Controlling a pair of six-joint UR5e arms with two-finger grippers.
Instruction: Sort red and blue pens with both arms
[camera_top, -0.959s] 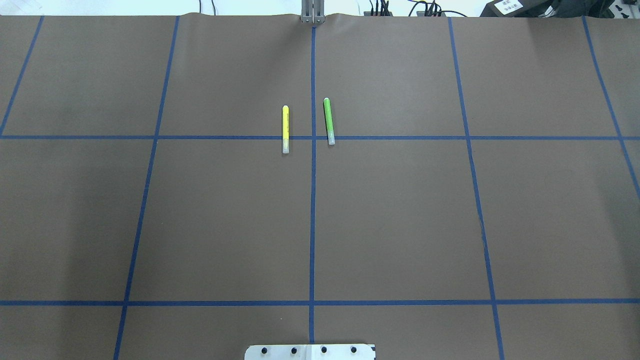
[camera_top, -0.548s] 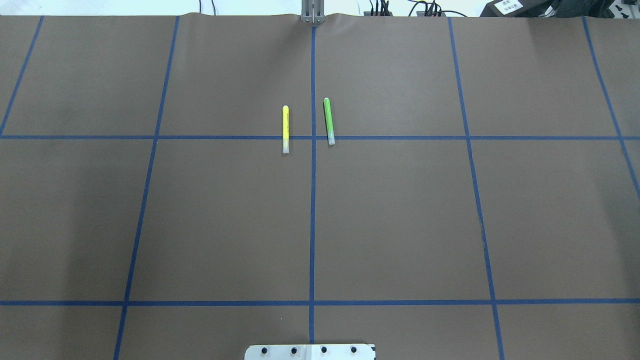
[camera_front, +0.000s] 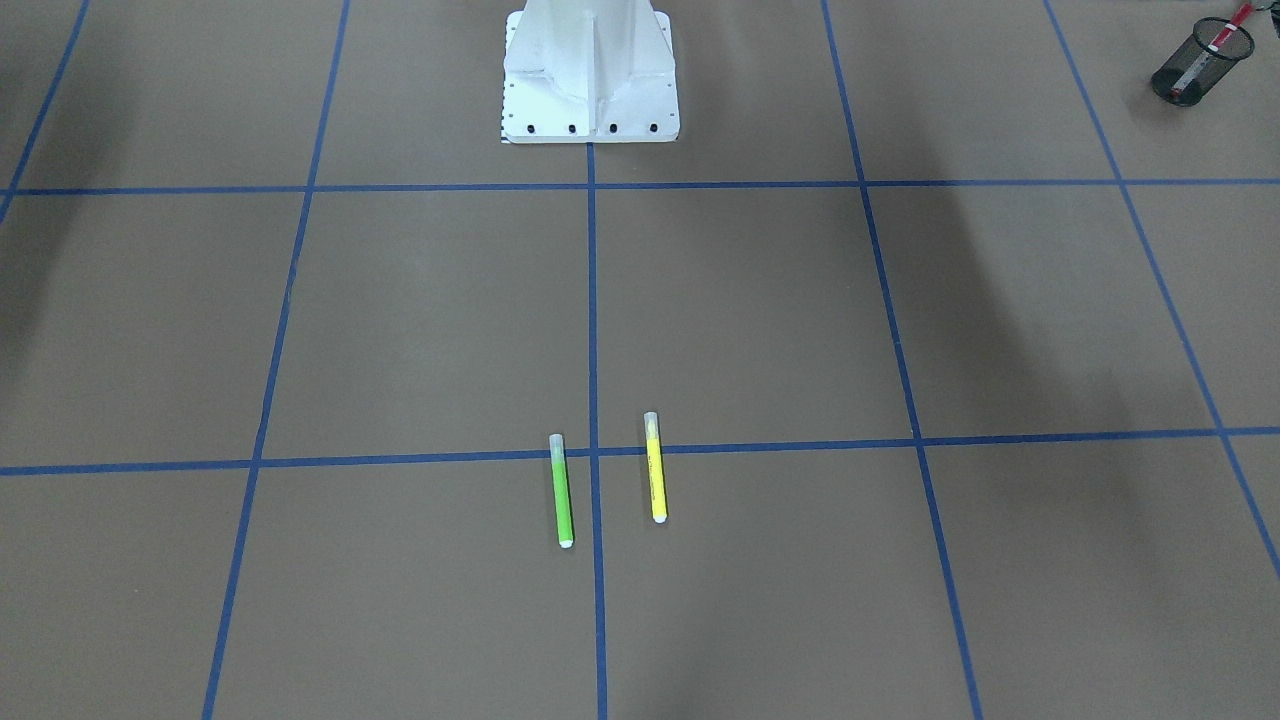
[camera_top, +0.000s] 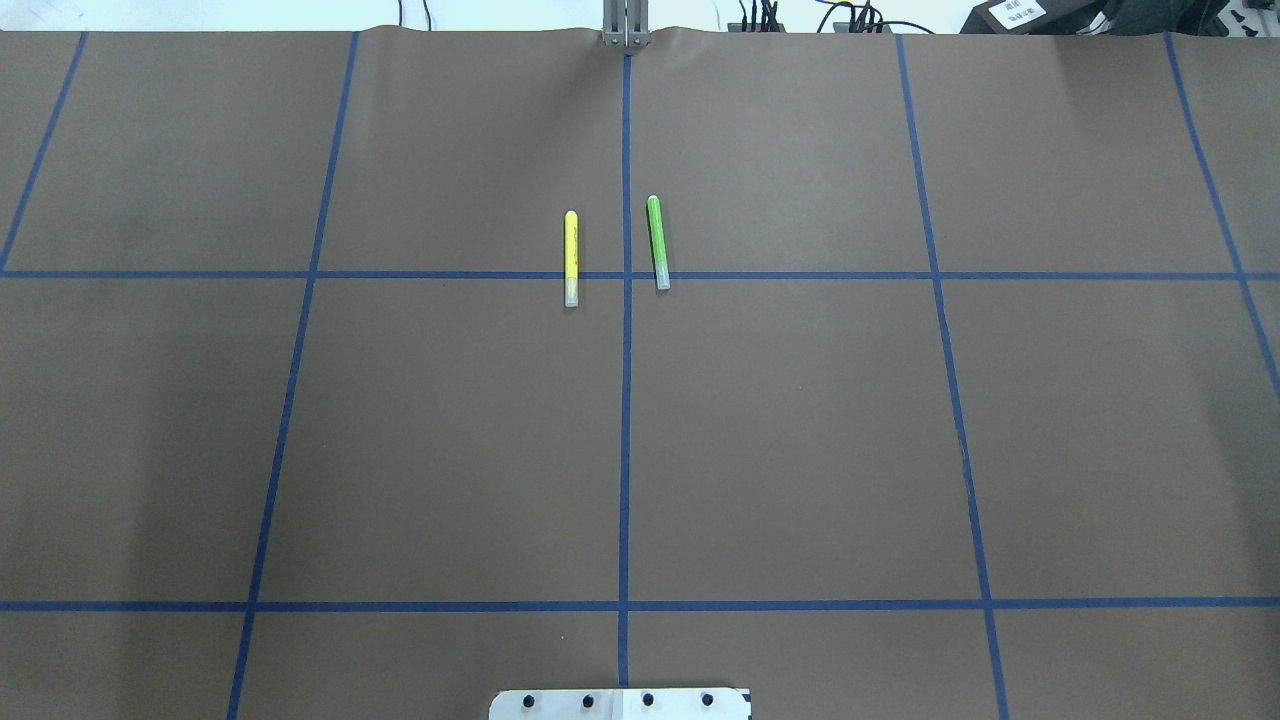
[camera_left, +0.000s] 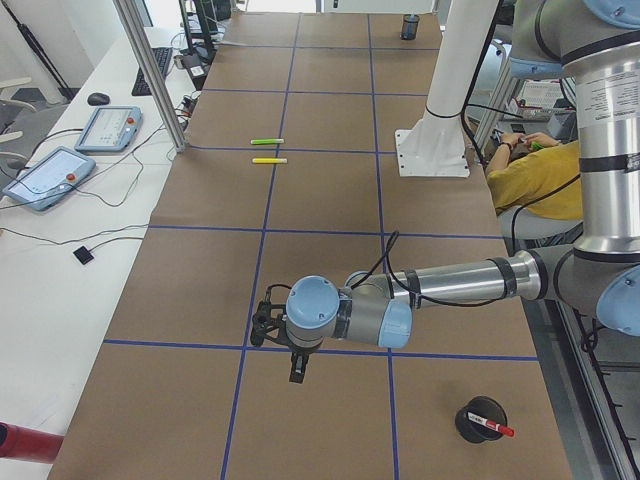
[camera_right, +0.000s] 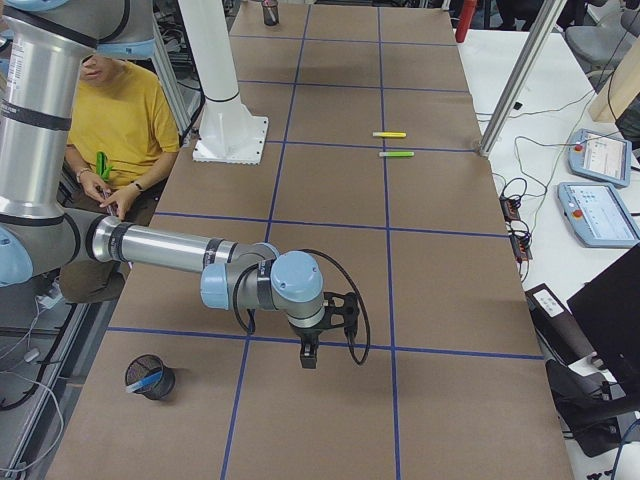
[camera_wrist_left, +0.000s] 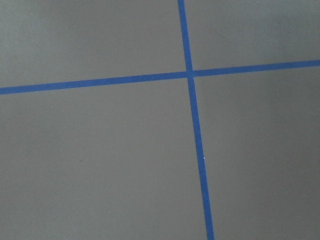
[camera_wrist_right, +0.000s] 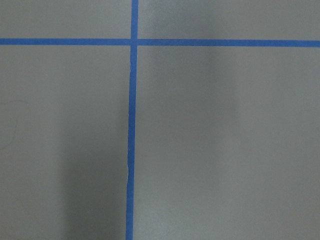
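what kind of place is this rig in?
Probably a robotics lab workcell: a brown-covered table marked with a blue tape grid, a white pedestal at its edge, the left arm reaching over it, and teach pendants alongside.

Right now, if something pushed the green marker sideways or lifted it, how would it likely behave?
The green marker looks like a slim round cylinder lying flat on the table, so a sideways push would probably roll it. Its straight shape suggests it is rigid. Being so thin, it is likely light.
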